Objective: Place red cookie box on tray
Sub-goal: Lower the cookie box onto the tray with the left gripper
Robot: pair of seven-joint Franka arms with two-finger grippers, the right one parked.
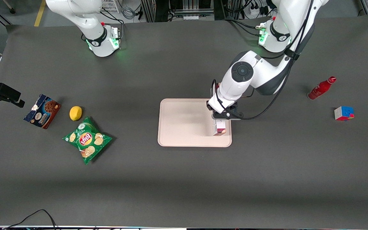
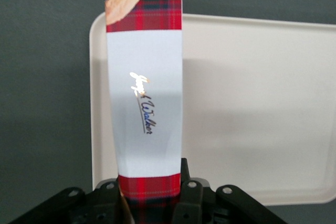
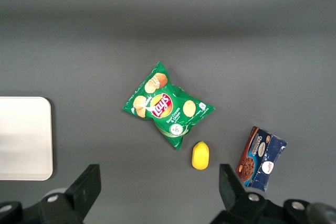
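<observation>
gripper point(image 1: 219, 118) holds red cookie box point(image 2: 145, 93) (over tray point(image 1: 184, 123))

We see the red cookie box point(image 1: 219, 127), plaid with a white label, held above the pale pink tray point(image 1: 184, 123) at the frame's centre.
</observation>
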